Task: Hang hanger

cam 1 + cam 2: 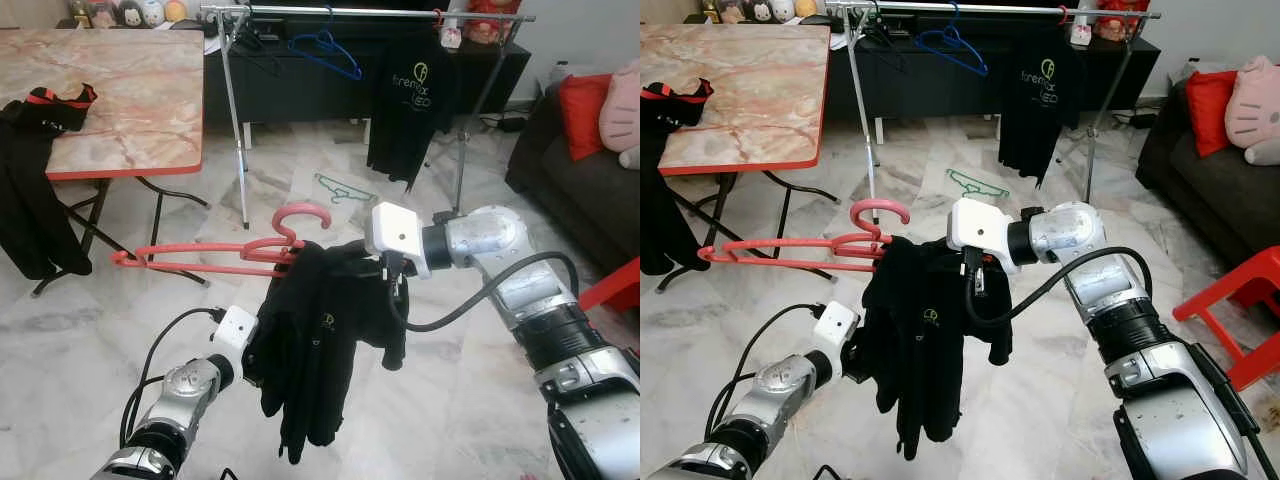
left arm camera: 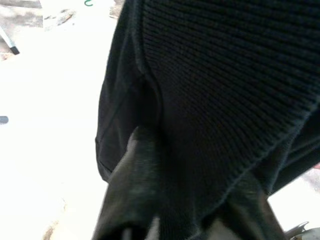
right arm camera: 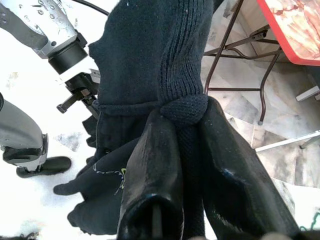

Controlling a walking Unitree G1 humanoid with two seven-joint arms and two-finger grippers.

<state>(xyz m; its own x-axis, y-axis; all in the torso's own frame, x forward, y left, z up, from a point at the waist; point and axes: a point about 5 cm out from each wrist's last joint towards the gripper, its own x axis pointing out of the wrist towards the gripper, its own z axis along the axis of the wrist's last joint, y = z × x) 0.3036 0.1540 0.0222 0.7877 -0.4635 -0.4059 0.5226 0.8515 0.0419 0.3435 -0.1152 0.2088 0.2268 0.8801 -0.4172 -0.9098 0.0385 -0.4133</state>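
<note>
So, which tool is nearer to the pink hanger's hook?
Right. The right tool is clamped on the black garment just beside the pink hanger and its hook; the left tool grips the garment lower down, farther below it.

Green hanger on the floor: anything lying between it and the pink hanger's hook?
Nothing: in the left eye view, only bare marble floor shows between the green hanger and the pink hanger hook. The clothes rack leg stands off to the left.

You have the folding table (image 1: 120, 90) at your left, the clothes rack (image 1: 340, 12) straight ahead with a T-shirt (image 1: 405, 110) hanging on it, a hanger (image 1: 345, 190) on the floor below, the sofa (image 1: 580, 190) at right
</note>
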